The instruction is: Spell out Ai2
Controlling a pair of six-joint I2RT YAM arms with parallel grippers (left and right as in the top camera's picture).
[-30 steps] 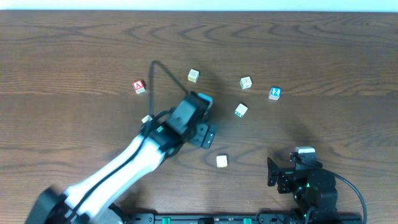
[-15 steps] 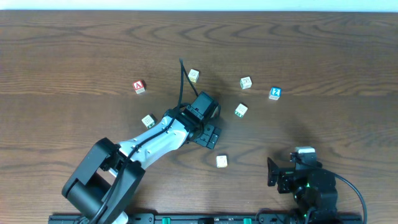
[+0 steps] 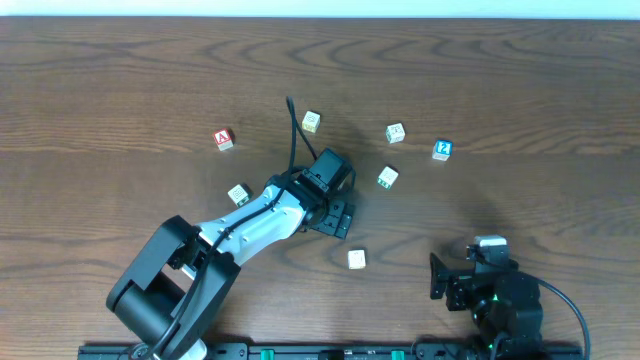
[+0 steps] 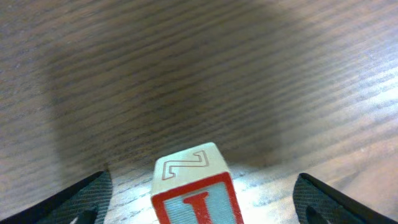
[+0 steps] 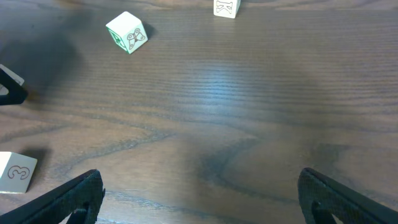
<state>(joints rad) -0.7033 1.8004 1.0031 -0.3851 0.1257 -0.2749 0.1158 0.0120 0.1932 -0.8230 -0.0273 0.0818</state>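
Blocks (image 3: 356, 259): seven loose on table (image 3: 100, 80) (eighth block (image 4: 191, 190) between wide-set left claw (image 4: 202, 180))

wooden table (image 3: 100, 80), "3" block (image 5: 15, 172), green-patterned block (image 5: 127, 32)

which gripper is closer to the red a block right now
left. the left gripper is mid-table, below and right of the red A block in the overhead view; the right gripper is parked far beyond it at the bottom right
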